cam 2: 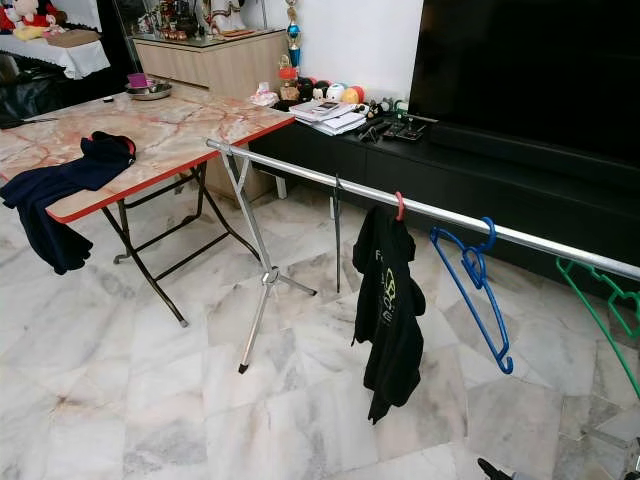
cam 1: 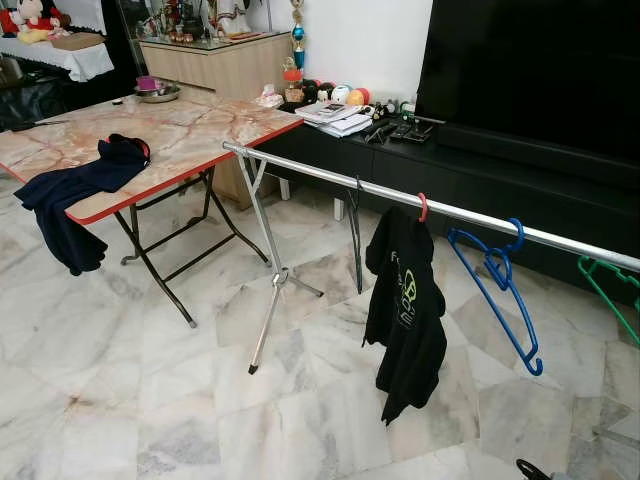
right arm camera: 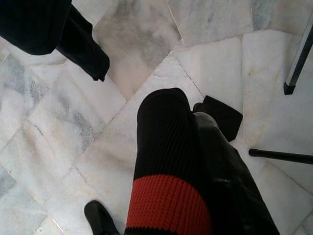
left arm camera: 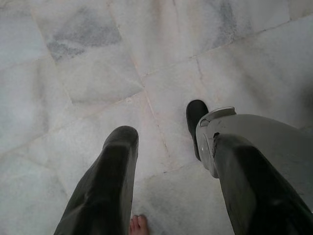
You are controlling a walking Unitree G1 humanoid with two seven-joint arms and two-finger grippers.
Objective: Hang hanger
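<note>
1. Hanging from the metal rail (cam 1: 330, 181) are a black shirt on a red hanger (cam 1: 422, 206), a blue hanger (cam 1: 497, 283) and a green hanger (cam 1: 610, 290).
2. A dark garment (cam 1: 80, 194) drapes over the edge of the folding table (cam 1: 200, 135).
3. The left gripper (left arm camera: 164, 147) points at the marble floor (cam 1: 120, 400), its fingers apart with nothing between them.
4. The right gripper (right arm camera: 195, 147) hangs low, fingers together, wrapped in a black and red knit cover.
</note>
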